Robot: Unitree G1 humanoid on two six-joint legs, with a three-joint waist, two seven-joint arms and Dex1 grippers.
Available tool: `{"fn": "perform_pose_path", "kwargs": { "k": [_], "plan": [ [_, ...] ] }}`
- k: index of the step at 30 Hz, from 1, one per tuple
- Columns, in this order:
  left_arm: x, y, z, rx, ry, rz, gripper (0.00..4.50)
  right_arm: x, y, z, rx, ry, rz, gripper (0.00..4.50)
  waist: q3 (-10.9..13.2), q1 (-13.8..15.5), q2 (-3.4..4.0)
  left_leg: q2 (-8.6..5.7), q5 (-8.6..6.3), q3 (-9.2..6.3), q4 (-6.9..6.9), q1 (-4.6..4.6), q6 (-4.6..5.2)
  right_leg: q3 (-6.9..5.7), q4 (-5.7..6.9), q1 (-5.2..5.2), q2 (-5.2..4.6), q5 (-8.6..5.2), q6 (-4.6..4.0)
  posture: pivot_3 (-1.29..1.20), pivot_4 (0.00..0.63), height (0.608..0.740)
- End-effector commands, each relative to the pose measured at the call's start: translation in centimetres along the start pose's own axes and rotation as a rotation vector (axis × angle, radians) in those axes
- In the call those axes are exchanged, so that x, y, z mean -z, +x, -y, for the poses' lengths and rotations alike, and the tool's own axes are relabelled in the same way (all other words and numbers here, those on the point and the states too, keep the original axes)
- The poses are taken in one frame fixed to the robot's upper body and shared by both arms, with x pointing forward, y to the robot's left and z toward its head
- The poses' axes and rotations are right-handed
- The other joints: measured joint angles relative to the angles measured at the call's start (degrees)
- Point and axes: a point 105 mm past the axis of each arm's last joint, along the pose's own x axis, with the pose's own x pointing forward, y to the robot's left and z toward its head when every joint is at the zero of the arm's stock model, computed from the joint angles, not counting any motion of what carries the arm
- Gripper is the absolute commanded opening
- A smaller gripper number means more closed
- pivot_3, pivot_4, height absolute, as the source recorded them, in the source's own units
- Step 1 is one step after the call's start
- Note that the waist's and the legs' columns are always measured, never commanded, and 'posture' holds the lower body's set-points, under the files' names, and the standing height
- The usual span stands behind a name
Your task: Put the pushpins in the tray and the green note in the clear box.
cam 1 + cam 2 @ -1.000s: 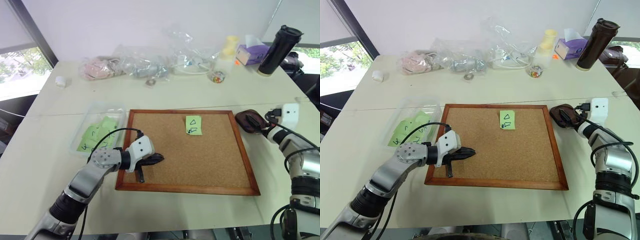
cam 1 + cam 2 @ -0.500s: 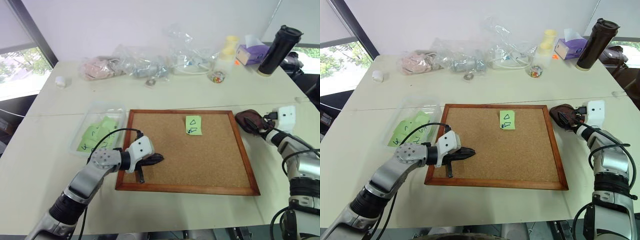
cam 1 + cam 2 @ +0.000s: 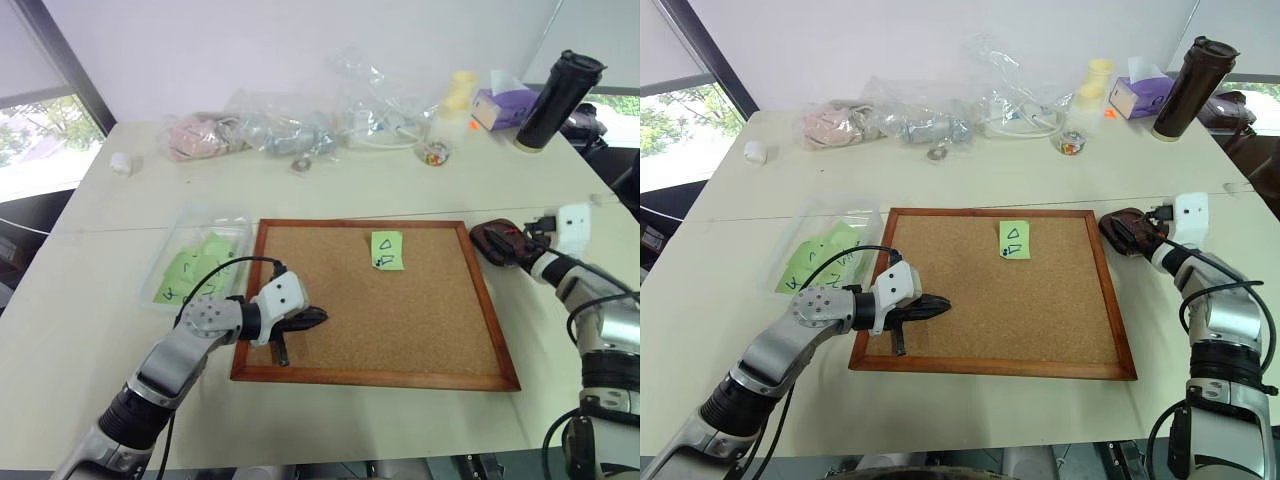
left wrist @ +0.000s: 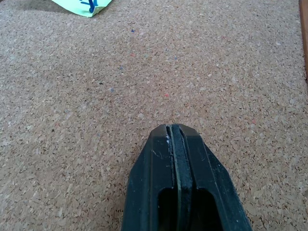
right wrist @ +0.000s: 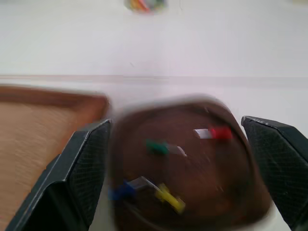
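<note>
Right gripper [image 5: 175,159], fingers spread wide, just above tray [image 5: 192,211] holding pushpins [image 5: 166,195]; left gripper [image 4: 174,132], fingers pressed together, empty, over cork board [image 3: 400,320], well apart from green note [image 3: 387,249].

I'm looking at what reads as an office or meeting room. A wide cream-coloured table [image 3: 970,170] is filling the view, and a wood-framed cork board [image 3: 992,295] is lying flat on it. Beyond the board, along the table's far edge, clear plastic bags [image 3: 940,110] of small supplies are piling up, with a purple tissue box [image 3: 1137,96] and a tall dark travel tumbler [image 3: 1190,88] far right of the board. Behind the table a plain white wall is rising, and a dark-framed window [image 3: 685,120] is showing trees far left of the board.
</note>
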Motion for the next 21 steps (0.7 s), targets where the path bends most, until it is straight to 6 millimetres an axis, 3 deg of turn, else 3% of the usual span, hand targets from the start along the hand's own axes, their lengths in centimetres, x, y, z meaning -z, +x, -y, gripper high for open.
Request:
{"fn": "perform_pose_path", "kwargs": {
  "k": [1,4,8,10,13,16,20,21],
  "plan": [
    [0.5,0.3,0.4,0.016,-0.015,-0.017,0.0,-2.8,-0.3,-4.4,-0.189,-0.057,0.054,4.42,0.0,0.0,0.0,0.0,0.0,-0.01,0.0,0.0,0.0,0.0,-0.01,0.0,0.0,0.0,0.0,0.0,0.15,0.74],
    [0.5,0.3,0.3,0.014,-0.016,-0.017,0.0,-2.6,-0.7,-9.5,-0.37,-0.077,0.032,4.42,0.0,0.0,-0.01,0.0,0.0,-0.03,0.01,0.0,0.0,0.02,-0.01,0.02,0.0,0.0,0.0,0.0,0.15,0.74],
    [0.5,0.3,0.2,0.012,-0.017,-0.017,0.0,-1.4,-0.7,-14.1,-0.499,-0.098,-0.002,4.42,0.0,0.1,-0.02,-0.01,0.0,-0.03,0.02,-0.01,0.0,0.04,-0.01,0.02,-0.01,0.0,0.0,0.0,0.15,0.74],
    [0.5,0.3,0.2,0.011,-0.016,-0.017,0.0,-0.7,-0.3,-15.6,-0.522,-0.073,-0.013,4.42,0.0,0.1,-0.03,-0.01,0.0,-0.04,0.02,0.0,0.0,0.03,-0.01,0.02,-0.01,0.0,0.0,0.0,0.15,0.74],
    [0.5,0.2,0.2,0.007,-0.016,-0.018,0.0,0.2,0.2,-16.4,-0.527,-0.099,-0.027,4.42,0.0,0.1,-0.03,-0.02,0.0,-0.06,0.02,-0.01,0.0,0.02,-0.01,0.01,-0.01,0.0,0.0,0.0,0.15,0.74],
    [0.6,0.2,0.1,0.002,-0.015,-0.019,0.0,0.8,0.7,-16.5,-0.525,-0.114,-0.032,3.61,0.0,0.1,-0.03,-0.04,0.0,-0.05,0.03,-0.01,0.0,-0.01,-0.01,0.01,-0.01,0.0,0.0,0.0,0.15,0.74],
    [0.6,0.1,0.1,-0.005,-0.017,-0.019,0.0,1.0,1.1,-16.6,-0.522,-0.118,-0.03,1.65,0.0,0.0,-0.03,-0.03,0.0,-0.06,0.03,0.0,0.0,-0.03,-0.01,0.01,0.0,0.0,0.0,0.0,0.15,0.74],
    [0.6,0.1,0.1,-0.006,-0.018,-0.019,0.0,1.0,1.1,-16.6,-0.523,-0.113,-0.027,1.65,0.0,0.0,-0.03,-0.03,0.0,-0.06,0.02,0.0,0.0,-0.02,-0.01,0.01,0.0,0.0,0.0,0.0,0.15,0.74]
  ]
}}
